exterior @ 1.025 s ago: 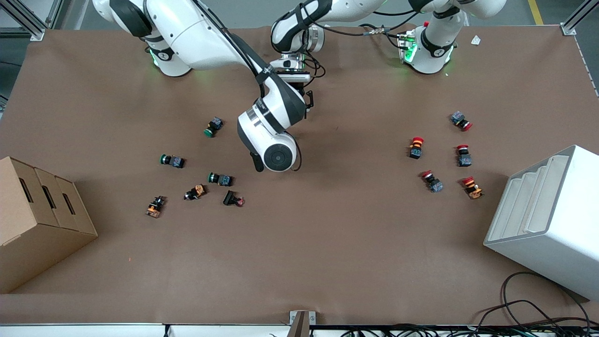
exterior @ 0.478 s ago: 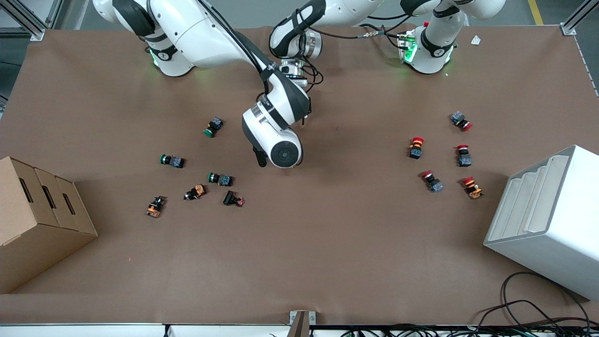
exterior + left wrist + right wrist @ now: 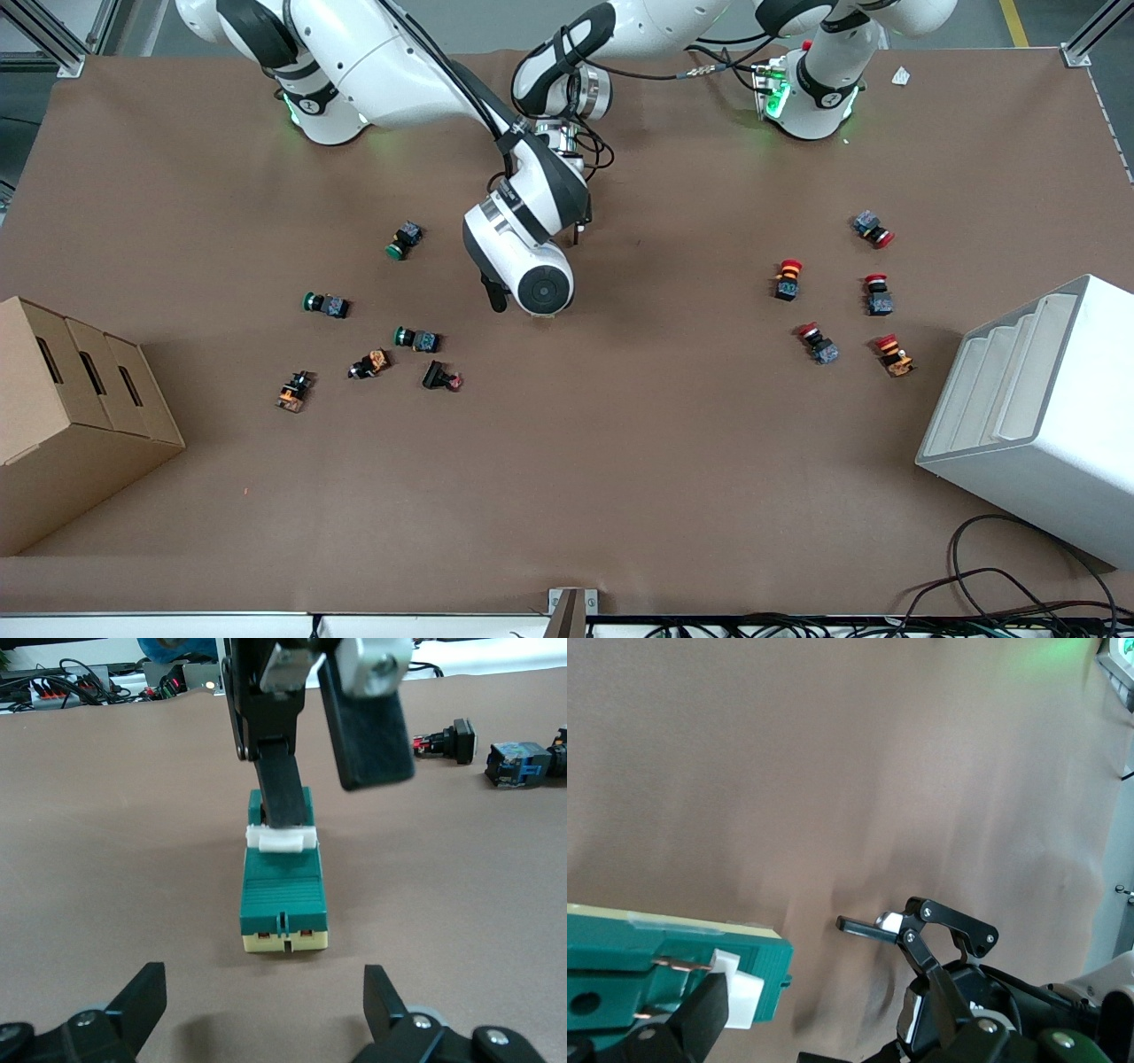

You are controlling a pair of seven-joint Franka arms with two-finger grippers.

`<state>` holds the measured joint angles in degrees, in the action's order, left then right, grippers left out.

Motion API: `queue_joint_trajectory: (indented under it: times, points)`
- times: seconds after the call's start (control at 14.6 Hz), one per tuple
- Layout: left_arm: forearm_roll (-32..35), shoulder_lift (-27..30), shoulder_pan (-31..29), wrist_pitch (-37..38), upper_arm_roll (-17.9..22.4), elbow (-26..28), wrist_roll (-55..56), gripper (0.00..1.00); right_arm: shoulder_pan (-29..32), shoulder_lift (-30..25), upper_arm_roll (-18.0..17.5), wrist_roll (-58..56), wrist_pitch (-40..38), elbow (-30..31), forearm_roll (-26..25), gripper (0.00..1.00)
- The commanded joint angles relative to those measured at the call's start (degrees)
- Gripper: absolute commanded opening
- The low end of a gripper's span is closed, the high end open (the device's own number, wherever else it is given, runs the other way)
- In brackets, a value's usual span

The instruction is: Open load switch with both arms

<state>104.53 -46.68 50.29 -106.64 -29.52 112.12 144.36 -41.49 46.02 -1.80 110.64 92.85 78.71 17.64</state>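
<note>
The right gripper (image 3: pixel 332 771) has shifted slightly, spread over the load switch (image 3: pixel 283 895); the left gripper (image 3: pixel 266 1010) gapes, partly cropped.

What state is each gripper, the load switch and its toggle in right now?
load switch: lying flat on the table, gripped by neither gripper.
white toggle: right gripper's finger is at it; position unclear.
right gripper: open, over the switch.
left gripper: open, low at the switch's end, not touching.
</note>
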Motion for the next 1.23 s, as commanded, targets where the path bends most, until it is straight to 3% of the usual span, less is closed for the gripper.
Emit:
queue_joint_trajectory:
  times: [0.0,0.55,0.75,0.96,1.16]
  points:
    - [1.1,-0.5,0.9,0.9,0.5,-0.9,0.7,0.99,-0.7,0.0,0.1,0.6,0.4,1.1,0.9,1.0]
    - [1.0,0.0,0.5,0.9,0.4,-1.0,0.3,0.99,0.8,-1.4,0.7,-0.9,-0.9,0.7,-0.1,1.0]
    - [0.6,0.2,0.4,0.9,0.4,-0.9,0.3,0.99,6.1,-3.8,0.8,-12.2,-4.3,-0.8,-3.4,1.0]
    - [-0.4,1.4,0.2,0.9,0.0,-1.0,-0.2,0.98,10.8,-7.5,0.8,-26.0,-6.1,-1.0,-11.6,1.0]
    - [-10.8,3.5,0.1,0.9,-1.6,-3.8,-6.1,0.98,16.7,-10.7,0.8,-42.6,-6.3,-0.8,-16.6,1.0]
